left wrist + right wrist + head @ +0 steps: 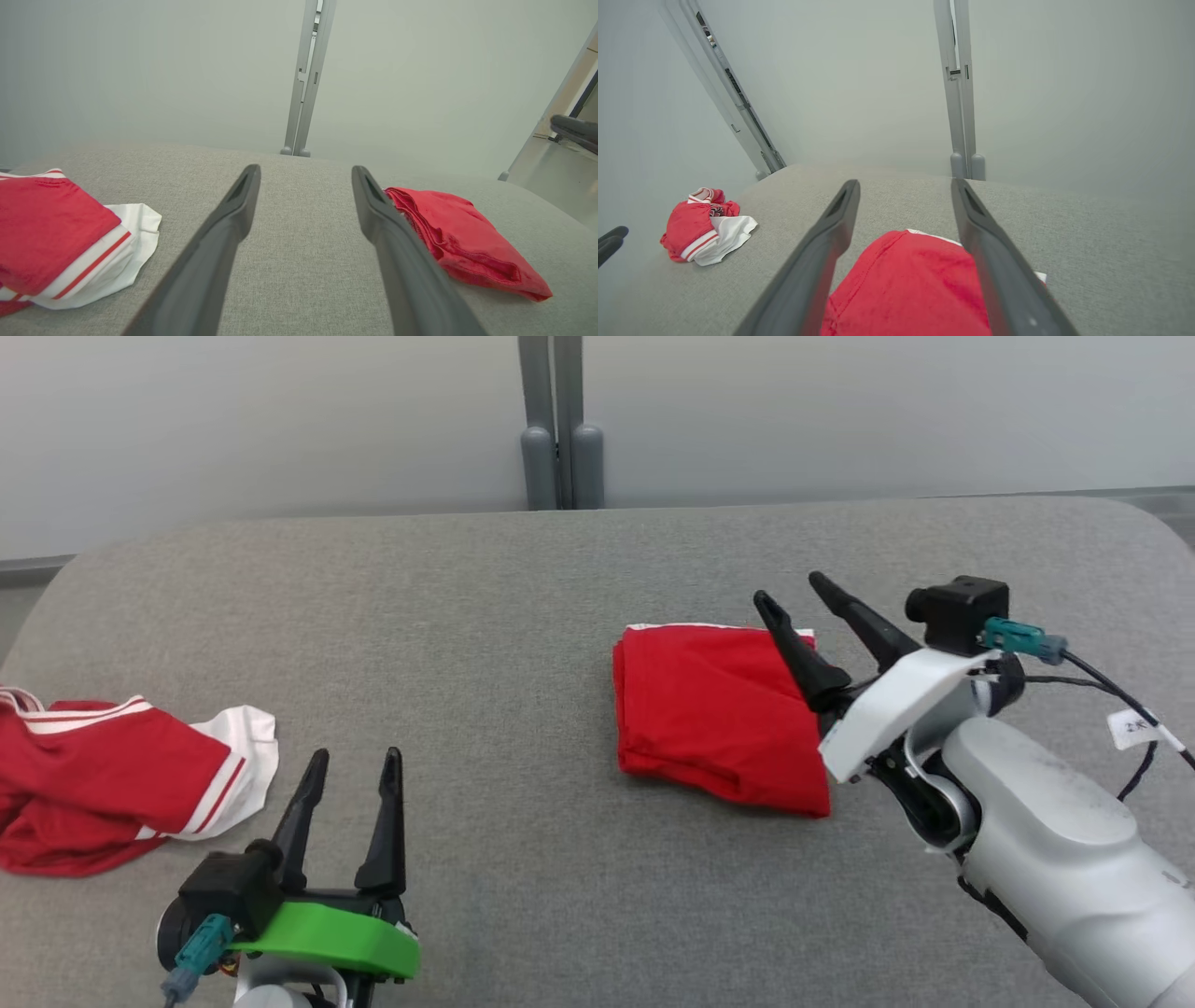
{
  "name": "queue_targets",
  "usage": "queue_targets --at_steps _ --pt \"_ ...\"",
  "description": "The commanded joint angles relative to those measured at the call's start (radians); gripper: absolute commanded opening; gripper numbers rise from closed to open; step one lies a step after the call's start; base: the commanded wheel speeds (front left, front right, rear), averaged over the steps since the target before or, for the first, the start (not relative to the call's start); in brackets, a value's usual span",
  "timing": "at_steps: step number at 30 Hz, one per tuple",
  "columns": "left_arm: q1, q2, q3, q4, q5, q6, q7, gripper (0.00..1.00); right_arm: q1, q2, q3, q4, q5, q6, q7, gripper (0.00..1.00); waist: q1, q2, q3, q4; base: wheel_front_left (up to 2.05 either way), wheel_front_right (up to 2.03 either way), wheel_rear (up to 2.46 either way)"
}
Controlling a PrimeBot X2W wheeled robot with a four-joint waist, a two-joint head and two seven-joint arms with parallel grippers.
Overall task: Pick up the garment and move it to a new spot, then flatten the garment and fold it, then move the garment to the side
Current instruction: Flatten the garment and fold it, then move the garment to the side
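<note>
Since the red garment (714, 714) lies as a folded square on the bench (523, 616), a little right of the middle and well in from every edge, the step in hand looks like the last one: moving it to the side. The right gripper (786, 586) hangs over the garment's right edge with its two fingers spread apart and nothing between them; whether they touch the cloth I cannot tell. The left gripper (357, 753) sits near the front edge on the left, fingers likewise spread and empty. A crumpled red and white shirt (103, 775) lies at the left edge, well apart from the folded garment. To do this well, the right fingers should come down low at the folded edge and pinch all the layers together, not just the top one; otherwise the fold may open as it lifts. A short, low carry toward the right edge would likely keep the stack square.
</note>
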Motion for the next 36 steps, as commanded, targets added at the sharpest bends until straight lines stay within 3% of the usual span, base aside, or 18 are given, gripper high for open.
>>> queue_targets --at_steps 1,6,15,24,36 --pt "0.018 0.008 0.012 -0.010 0.002 0.005 0.000 1.00 0.038 -0.005 -0.046 -0.027 -0.041 0.000 -0.003 1.00 0.0000 0.0000 -0.014 -0.057 0.00 0.00 0.00" --pt "0.030 0.016 0.050 -0.035 0.015 0.017 0.000 1.00 0.172 -0.010 -0.256 -0.123 -0.213 0.000 -0.003 1.00 0.0000 0.0000 -0.022 -0.102 0.00 0.00 0.00" --pt "0.052 0.009 0.100 -0.077 0.077 0.038 0.000 1.00 0.403 0.076 -0.554 -0.287 -0.429 0.000 -0.003 1.00 0.0000 0.0000 -0.028 -0.140 0.00 0.00 0.00" --pt "0.061 -0.011 0.135 -0.065 0.118 0.027 0.000 1.00 0.533 0.135 -0.649 -0.325 -0.525 0.000 -0.003 1.00 0.0000 0.0000 -0.032 -0.136 0.00 0.00 0.00" --pt "0.047 -0.032 0.153 -0.046 0.146 0.006 0.000 1.00 0.521 0.141 -0.639 -0.292 -0.539 0.000 -0.003 1.00 0.0000 0.0000 -0.025 -0.127 0.00 0.00 0.00"
